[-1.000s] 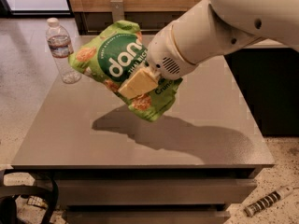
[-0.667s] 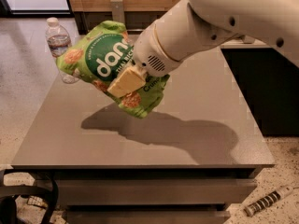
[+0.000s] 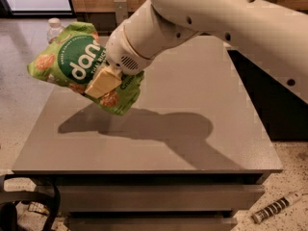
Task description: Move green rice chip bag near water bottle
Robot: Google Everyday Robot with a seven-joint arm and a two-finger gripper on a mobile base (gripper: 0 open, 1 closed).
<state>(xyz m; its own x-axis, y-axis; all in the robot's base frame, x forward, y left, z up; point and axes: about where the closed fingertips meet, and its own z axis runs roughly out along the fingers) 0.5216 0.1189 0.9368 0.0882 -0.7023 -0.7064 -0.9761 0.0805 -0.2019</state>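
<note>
Since the earlier frames, the green rice chip bag (image 3: 72,64) has been carried further left, so that it is now seen over the left edge of the table (image 3: 202,124) and in front of the water bottle (image 3: 54,24). Most of the bottle is covered by the bag; only its white cap and a little of its clear shoulder are seen above the bag's top corner. Whether bag and bottle touch cannot be told. The bag is held off the tabletop, tilted, with its dark-green round logo turned to the camera. It is clamped by the gripper (image 3: 103,81), one tan finger (image 3: 98,84) being pressed flat across the bag's front below the logo, while the other finger is hidden behind the pouch. The gripper is carried at the end of the white arm (image 3: 216,18), which reaches in from the upper right. A dark shadow (image 3: 144,129) of arm and bag is cast on the grey tabletop beneath them.
</note>
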